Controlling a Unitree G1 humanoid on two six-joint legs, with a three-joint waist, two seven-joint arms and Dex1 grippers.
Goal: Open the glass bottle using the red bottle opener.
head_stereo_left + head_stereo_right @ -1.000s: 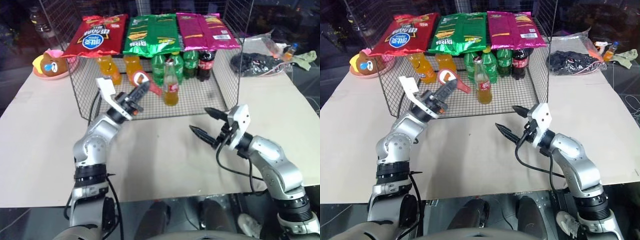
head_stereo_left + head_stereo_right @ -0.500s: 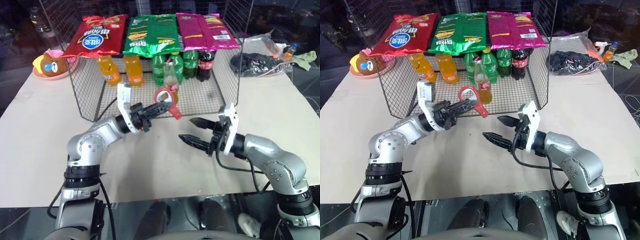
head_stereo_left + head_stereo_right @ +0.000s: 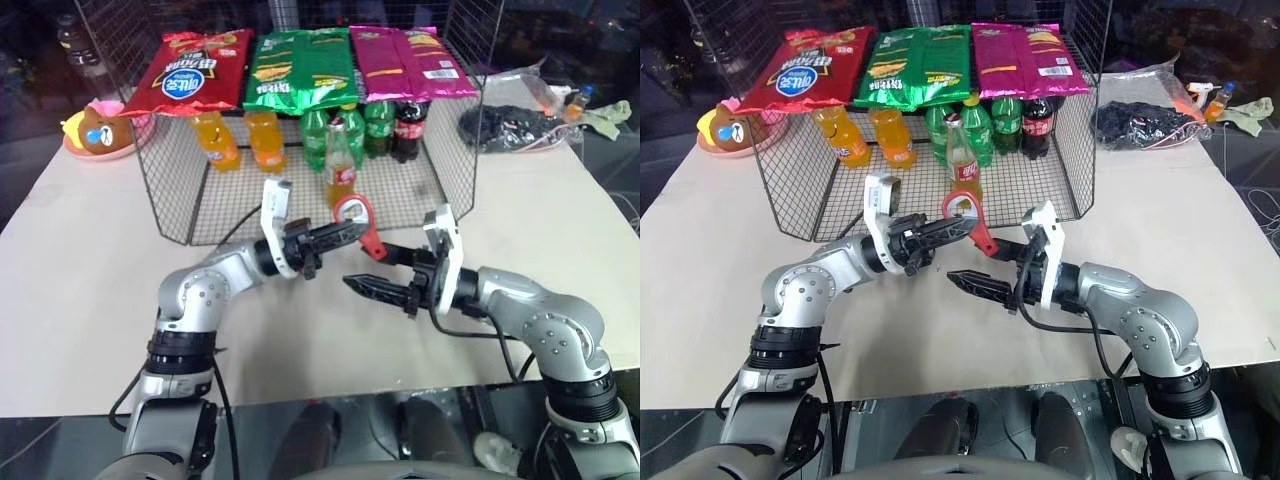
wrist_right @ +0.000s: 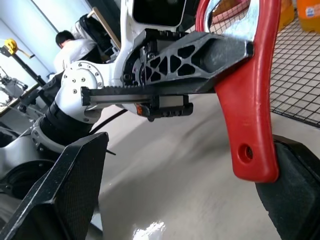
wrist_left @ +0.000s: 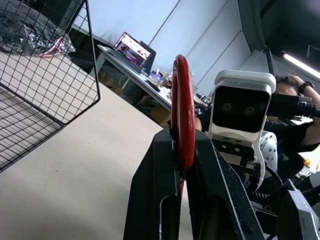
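From my head cameras I see both arms meeting over the counter, just in front of the wire basket. The left gripper points toward the right one with its fingers clamped on the red bottle opener, whose oval loop stands up and whose handle hangs down past the fingertips. The right gripper points back toward the left with its fingers spread wide, one above and one below, holding nothing. The glass bottle stands upright on the basket floor near the front mesh, in front of the green bottles and beside the orange plastic bottles, under the snack bags lying across the basket top. The left wrist camera gives me what the head view cannot: the opener seen edge-on, pinched flat between the two black fingers, with the right gripper's white housing just behind it (and a person's sleeve at the edge). The right wrist camera shows the opener's handle hanging between its own parted fingers, close by one of them; whether they touch I cannot tell.
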